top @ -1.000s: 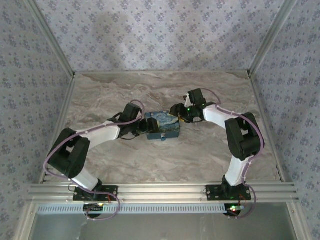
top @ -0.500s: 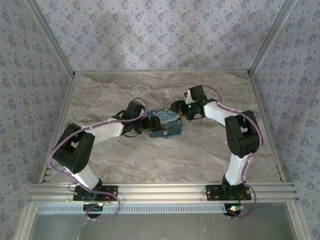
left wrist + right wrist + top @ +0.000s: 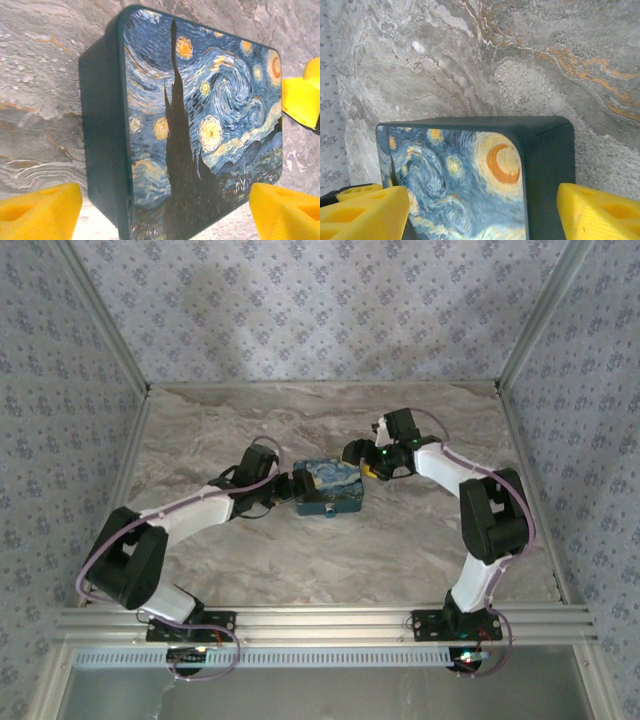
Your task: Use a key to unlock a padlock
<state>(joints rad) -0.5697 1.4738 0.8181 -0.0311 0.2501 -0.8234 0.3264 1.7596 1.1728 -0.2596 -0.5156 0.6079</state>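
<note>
Flanking the starry-painted box (image 3: 328, 488), left gripper (image 3: 289, 490) at nine o'clock and right gripper (image 3: 359, 464) at one o'clock, both spread wide, gripping nothing.

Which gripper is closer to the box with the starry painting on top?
Left, but barely: the left gripper straddles the box's left end, while the right gripper straddles its far right corner.

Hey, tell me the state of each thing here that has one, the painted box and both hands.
painted box: closed, lying flat on the table.
left hand: open, a finger on each side of the box.
right hand: open, a finger on each side of the box.
</note>
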